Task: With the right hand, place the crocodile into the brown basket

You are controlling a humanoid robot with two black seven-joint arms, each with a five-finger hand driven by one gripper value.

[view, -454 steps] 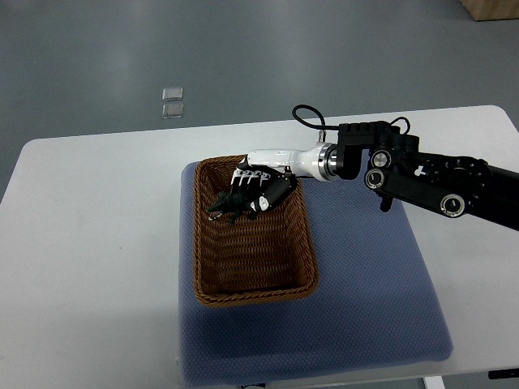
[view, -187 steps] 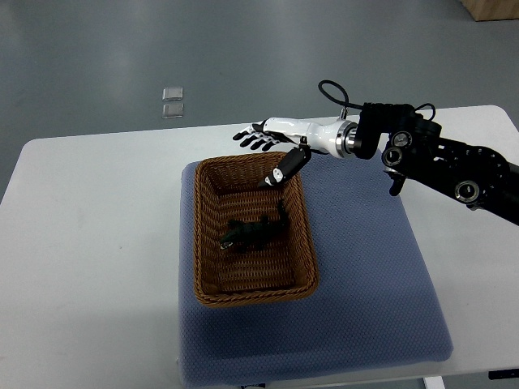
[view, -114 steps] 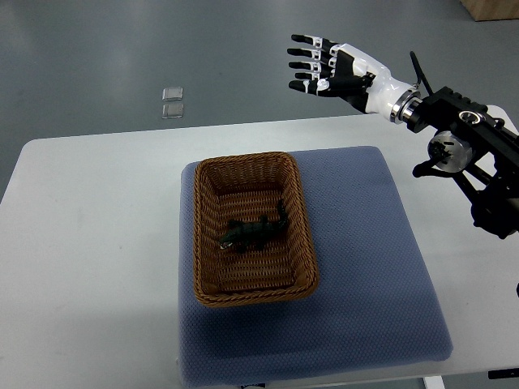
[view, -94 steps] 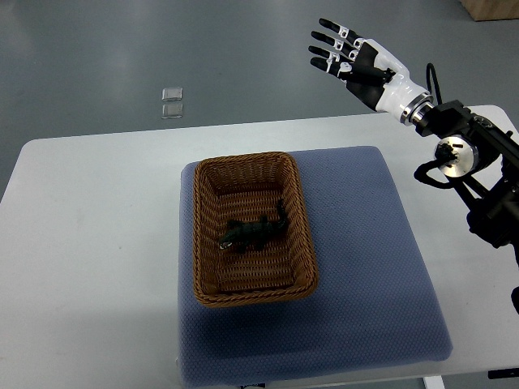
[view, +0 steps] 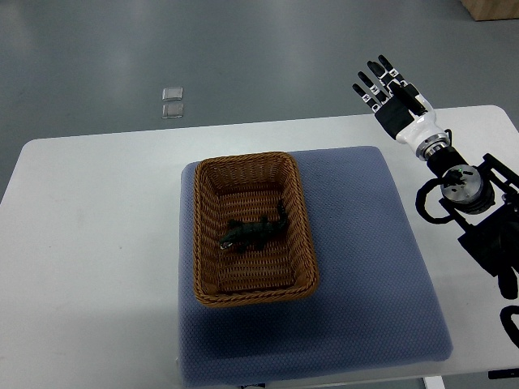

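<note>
Now crocodile (view: 253, 232) mid-basket (view: 206, 235), robot hand (view: 395, 101) clear

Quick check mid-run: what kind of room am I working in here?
Likely a robotics lab or test bay: a white table under a blue mat, a plain grey floor beyond, and one brown basket with a crocodile as the prop.

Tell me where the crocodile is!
In the top view, the crocodile lies inside the brown basket, near its middle, on the blue mat.
</note>
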